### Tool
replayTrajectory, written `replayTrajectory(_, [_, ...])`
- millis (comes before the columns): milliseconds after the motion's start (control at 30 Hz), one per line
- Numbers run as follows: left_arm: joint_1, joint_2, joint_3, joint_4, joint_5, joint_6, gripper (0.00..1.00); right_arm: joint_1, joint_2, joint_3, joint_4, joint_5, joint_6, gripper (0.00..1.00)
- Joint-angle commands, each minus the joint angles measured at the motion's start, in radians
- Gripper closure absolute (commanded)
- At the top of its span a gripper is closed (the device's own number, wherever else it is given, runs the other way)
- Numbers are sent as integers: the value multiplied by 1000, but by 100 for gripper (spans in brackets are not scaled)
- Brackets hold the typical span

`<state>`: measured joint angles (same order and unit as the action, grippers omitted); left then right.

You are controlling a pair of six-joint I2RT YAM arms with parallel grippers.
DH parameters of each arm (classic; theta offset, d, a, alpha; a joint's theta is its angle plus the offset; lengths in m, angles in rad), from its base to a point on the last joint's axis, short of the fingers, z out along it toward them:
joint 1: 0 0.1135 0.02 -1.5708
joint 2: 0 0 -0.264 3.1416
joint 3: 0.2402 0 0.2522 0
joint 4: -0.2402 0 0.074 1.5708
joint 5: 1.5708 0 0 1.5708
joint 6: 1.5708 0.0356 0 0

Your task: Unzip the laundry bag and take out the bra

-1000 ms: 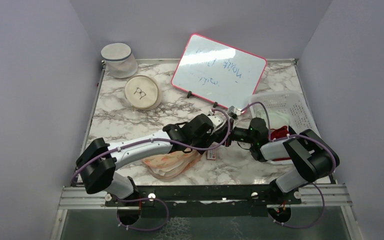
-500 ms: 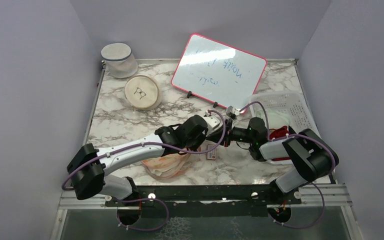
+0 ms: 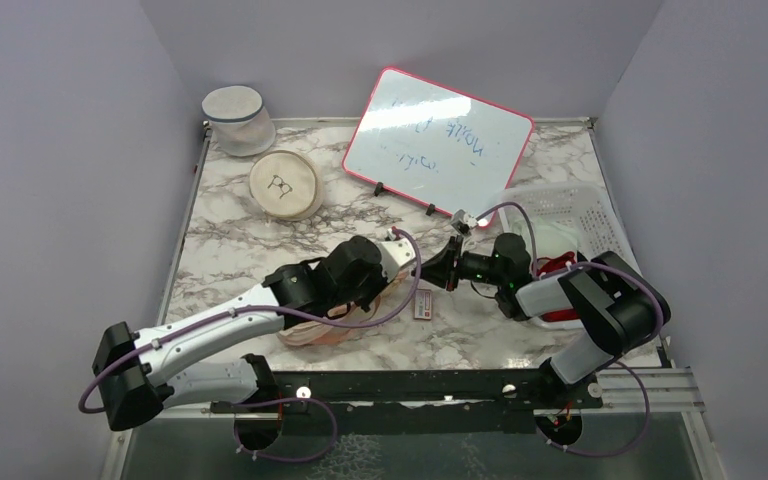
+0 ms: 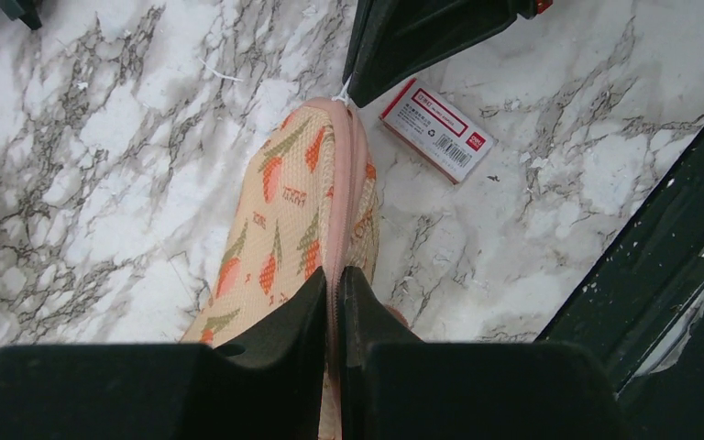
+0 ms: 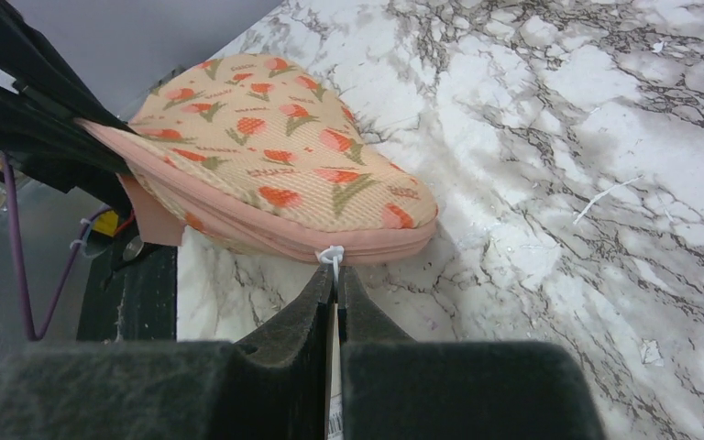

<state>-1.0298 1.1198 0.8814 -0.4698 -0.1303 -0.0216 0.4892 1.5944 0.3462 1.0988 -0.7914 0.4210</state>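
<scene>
Left end effector (image 4: 334, 280) clamps the flat cream mesh laundry bag (image 4: 356, 183) by its pink zipper edge, holding it up above the marble surface (image 4: 128, 119). Right end effector (image 5: 335, 280) pinches the white zip pull (image 5: 332, 254), and the peach-orange printed bra (image 5: 275, 137) lies inside.

Fine mesh cloth laundry bag (image 5: 284, 174), smooth zipper edging (image 5: 266, 240), glossy marbled table (image 4: 101, 137), matt black plastic fingers (image 4: 301, 316), glossy whiteboard (image 3: 438, 140) behind the bag

Laundry bag (image 3: 310, 337) partly under left arm (image 3: 230, 315)
</scene>
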Motion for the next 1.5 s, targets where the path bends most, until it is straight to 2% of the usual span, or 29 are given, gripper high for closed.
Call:
replayTrajectory(0, [-4,-98,-3,20,-10,22,100,-9,37,34,-33,18,-17,99])
replayTrajectory(500, [-4,-257,38,74,-77,25,100,-8,46,48,-30,-34,-17,99])
replayTrajectory(800, [-4,-257,34,79,-123,12,100,-9,52,60,-39,-32,-4,99])
replayTrajectory(900, [-4,-238,48,59,-240,-20,100,-8,10,58,-108,24,-35,89])
replayTrajectory(1000, [-4,-201,66,26,-337,-27,100,-8,-75,47,-234,169,-88,73])
replayTrajectory(1133, [-4,-140,93,4,-419,-54,100,-8,-209,-7,-290,360,-114,56])
replayTrajectory(1200, [-5,-101,102,24,-422,-58,100,-8,-259,-31,-288,407,-113,51])
replayTrajectory(1333, [-4,35,146,69,-426,-88,100,-8,-309,-56,-282,468,-103,50])
replayTrajectory(1467, [-4,212,203,73,-405,-214,100,-8,-375,-75,-304,529,-118,50])
